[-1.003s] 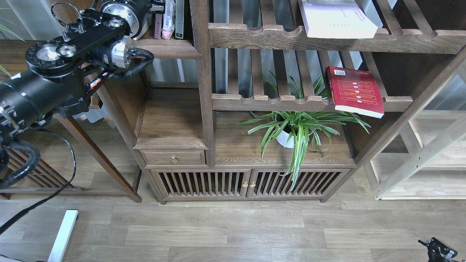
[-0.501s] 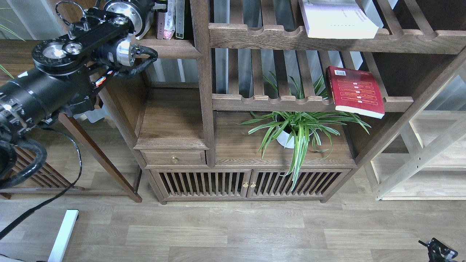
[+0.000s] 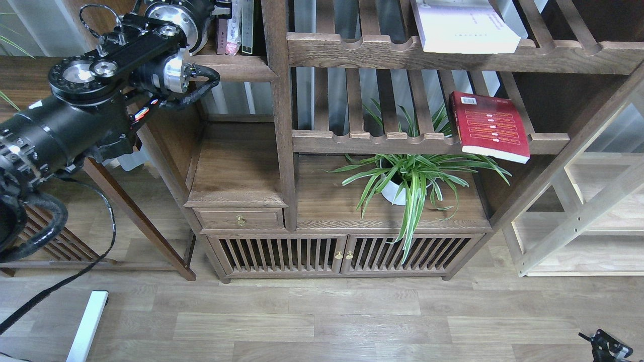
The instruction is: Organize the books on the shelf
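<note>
Red book (image 3: 489,126): yellow text lines, white barcode label; wording unreadable.

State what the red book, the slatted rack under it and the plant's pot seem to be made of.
Red book: paper with a smooth, slightly glossy printed cover; white page edges show. Slatted rack: dark-stained wood, matt, with visible grain. Pot: white and smooth, probably glazed ceramic, possibly plastic; leaves hide most of it.

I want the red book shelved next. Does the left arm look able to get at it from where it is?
Probably not directly. The left gripper is up at the top-left shelf, and a thick upright post stands between it and the red book, which lies on the slatted rack far right.
</note>
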Tool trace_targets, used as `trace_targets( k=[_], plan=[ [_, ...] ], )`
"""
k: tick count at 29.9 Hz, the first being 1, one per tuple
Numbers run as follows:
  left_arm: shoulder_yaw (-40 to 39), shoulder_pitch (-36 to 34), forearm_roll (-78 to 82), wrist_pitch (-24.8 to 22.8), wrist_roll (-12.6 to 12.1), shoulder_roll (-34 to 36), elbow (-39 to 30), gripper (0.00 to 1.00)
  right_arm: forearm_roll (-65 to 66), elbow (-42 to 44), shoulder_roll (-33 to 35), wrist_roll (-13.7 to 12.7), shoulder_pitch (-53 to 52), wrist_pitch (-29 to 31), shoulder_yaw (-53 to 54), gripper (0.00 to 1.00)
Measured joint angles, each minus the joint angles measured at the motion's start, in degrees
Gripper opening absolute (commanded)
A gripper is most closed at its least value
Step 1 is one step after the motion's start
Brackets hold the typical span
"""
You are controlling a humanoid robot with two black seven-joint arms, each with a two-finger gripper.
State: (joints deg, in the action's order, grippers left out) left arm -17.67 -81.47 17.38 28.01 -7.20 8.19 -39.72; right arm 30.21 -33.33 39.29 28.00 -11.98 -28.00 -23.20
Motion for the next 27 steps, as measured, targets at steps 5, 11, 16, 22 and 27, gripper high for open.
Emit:
trace_targets(
  k=[5,11,16,22,27],
  plan=[
    [0.34,0.31,-0.35,-0.05,-0.87,0.33,-0.08,0.43,-0.01,-0.06,0.00,0.01,0.03,0.00,0.01,1.00],
    [0.06,0.13,-0.25,-0.04,-0.99,0.54,-0.11,0.44,0.00,-0.07,-0.08,0.00,0.31,0.00,-0.01,1.00],
    [0.00,0.08,-0.24,-0.03,-1.05,0.56,-0.19,0.51,0.02,-0.07,-0.16,0.00,0.45,0.00,-0.01,1.00],
    [-0.02,0.08,-0.24,-0.01,-1.06,0.67,-0.54,0.55,0.02,-0.07,-0.18,0.00,0.46,0.00,-0.01,1.00],
    [-0.38,-0.05,-0.24,-0.01,-1.06,0.69,-0.97,0.59,0.02,-0.07,-0.18,0.00,0.46,0.00,-0.01,1.00]
  ],
)
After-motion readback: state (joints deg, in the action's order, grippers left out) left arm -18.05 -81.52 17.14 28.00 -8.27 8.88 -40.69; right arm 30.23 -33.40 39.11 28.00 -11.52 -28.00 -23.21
